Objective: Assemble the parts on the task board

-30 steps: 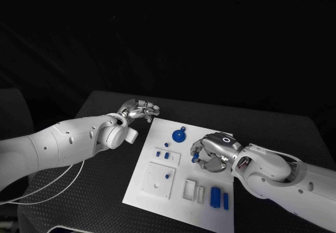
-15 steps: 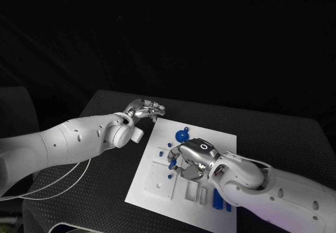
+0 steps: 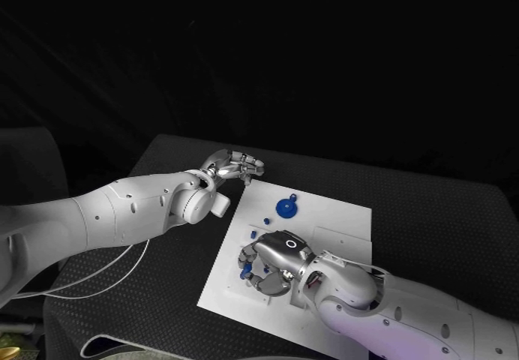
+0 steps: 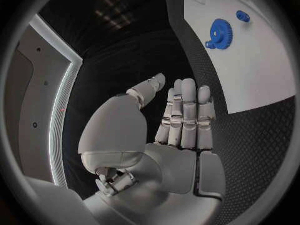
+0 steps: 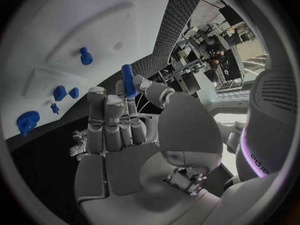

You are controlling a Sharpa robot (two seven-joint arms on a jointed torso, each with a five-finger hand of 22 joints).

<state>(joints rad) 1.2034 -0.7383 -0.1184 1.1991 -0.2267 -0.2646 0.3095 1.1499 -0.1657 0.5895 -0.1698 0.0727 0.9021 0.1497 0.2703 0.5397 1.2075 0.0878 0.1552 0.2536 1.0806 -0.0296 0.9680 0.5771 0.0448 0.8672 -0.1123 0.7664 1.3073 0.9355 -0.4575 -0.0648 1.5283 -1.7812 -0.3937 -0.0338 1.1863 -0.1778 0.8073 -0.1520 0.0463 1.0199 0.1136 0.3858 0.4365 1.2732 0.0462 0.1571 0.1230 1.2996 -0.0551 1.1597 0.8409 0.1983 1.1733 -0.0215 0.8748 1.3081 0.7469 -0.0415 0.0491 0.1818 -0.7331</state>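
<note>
**Right wrist view: a blue part pinched above the board**

Right wrist view gives us the right hand (image 5: 125, 135): its fingers (image 5: 109, 117) pinch a slim blue peg (image 5: 127, 80) upright, we judge for pressing into the task board (image 5: 69, 30) just beyond them. A blue gear (image 5: 27, 121) lies farther off. Head view hides that peg under the knuckles, yet shows us the left hand (image 3: 232, 166), fingers curled and empty, parked at the board's far corner above the surface (image 3: 433, 210).
</note>
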